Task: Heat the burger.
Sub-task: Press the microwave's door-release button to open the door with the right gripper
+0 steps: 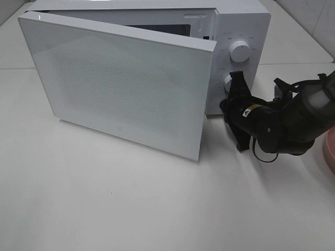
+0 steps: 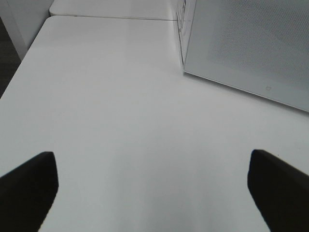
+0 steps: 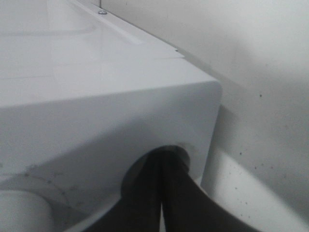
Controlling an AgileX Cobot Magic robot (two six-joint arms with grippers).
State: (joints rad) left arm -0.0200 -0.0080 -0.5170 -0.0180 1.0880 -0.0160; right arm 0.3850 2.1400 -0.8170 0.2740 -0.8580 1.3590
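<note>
The burger is not in view; the open door (image 1: 125,83) hides the inside of the white microwave (image 1: 246,21). My right gripper (image 1: 234,83) is at the microwave's control panel, at the lower knob (image 1: 228,80), below the upper knob (image 1: 240,50). In the right wrist view its dark fingers (image 3: 145,203) are pressed together with no gap, tips in the round recess of that knob. My left gripper (image 2: 152,193) is open and empty, low over the bare white table (image 2: 120,111). It does not show in the high view.
The microwave door swings out to the front left and also shows in the left wrist view (image 2: 251,43). The rim of a pinkish plate (image 1: 331,149) peeks in at the right edge, below my right arm (image 1: 282,125). A wall stands right of the microwave.
</note>
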